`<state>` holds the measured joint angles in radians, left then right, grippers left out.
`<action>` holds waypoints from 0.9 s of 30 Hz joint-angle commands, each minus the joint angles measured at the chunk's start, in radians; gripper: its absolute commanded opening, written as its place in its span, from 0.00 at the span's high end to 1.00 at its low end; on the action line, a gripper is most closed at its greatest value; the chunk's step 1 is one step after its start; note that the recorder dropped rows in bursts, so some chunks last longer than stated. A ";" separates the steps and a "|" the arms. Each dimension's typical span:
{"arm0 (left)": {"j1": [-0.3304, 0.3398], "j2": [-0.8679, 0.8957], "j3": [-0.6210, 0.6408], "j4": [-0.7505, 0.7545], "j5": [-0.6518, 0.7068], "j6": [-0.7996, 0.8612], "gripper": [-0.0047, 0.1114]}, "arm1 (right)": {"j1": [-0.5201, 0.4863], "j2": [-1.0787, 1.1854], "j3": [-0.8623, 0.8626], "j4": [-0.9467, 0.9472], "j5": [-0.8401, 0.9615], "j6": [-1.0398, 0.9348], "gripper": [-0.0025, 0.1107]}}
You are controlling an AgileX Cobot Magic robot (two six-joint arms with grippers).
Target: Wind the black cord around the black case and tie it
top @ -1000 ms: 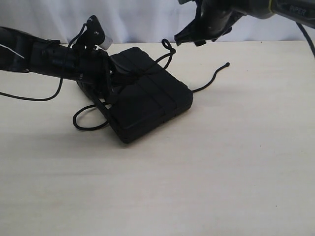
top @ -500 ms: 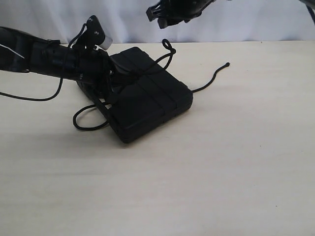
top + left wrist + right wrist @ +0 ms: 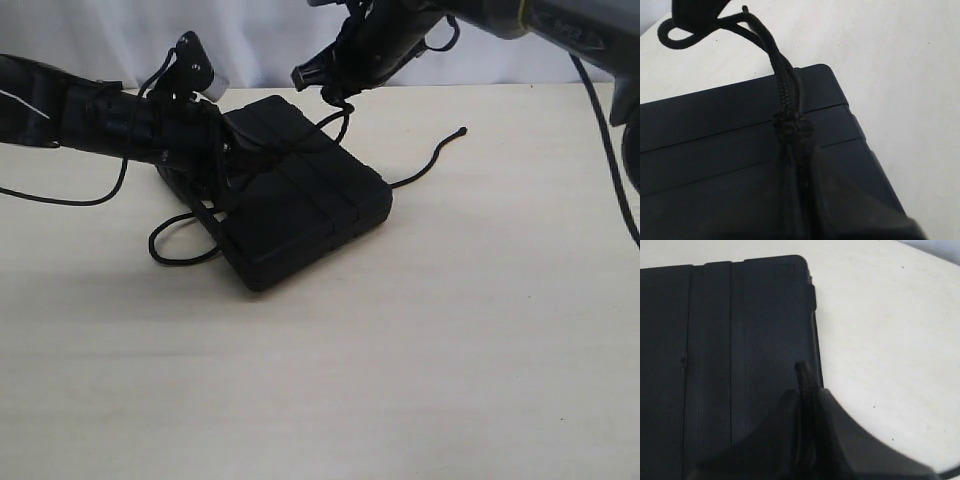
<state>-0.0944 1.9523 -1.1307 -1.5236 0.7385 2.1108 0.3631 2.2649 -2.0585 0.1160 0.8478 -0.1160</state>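
Pale surface [image 3: 450, 350] holds the flat matte black plastic case [image 3: 300, 210] toward 10 o'clock, my left jaws pinching the thin braided black cord [image 3: 785, 87] at its 9 o'clock, right jaws at 12; uneven pulling, I fear, slips the wrap off a corner.

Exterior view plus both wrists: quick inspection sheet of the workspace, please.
Surface: pale table.
Job's things: case on the table; cord crosses its lid with a knot; a loop and the free end lie on the table.
Clutter: nothing seen.
Grippers: left gripper shut on cord over the case; right gripper shut on cord near the case's far edge.
Cables: thin arm cable trails on the table.
Surroundings: white backdrop.
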 commanded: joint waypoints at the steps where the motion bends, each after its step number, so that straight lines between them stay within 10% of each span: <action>1: 0.000 -0.005 0.002 -0.006 -0.027 0.027 0.96 | -0.030 -0.029 -0.009 -0.116 0.023 0.226 0.94; 19: -0.050 -0.041 -0.001 0.081 -0.217 0.027 0.96 | -0.035 -0.082 -0.009 -0.383 0.373 0.330 0.93; 27: -0.237 -0.050 0.003 0.460 -0.653 0.027 0.96 | -0.035 -0.126 -0.009 -0.337 0.373 0.334 0.57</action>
<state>-0.2630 1.9095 -1.1306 -1.1421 0.2322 2.1108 0.3308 2.1650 -2.0608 -0.2317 1.2134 0.2225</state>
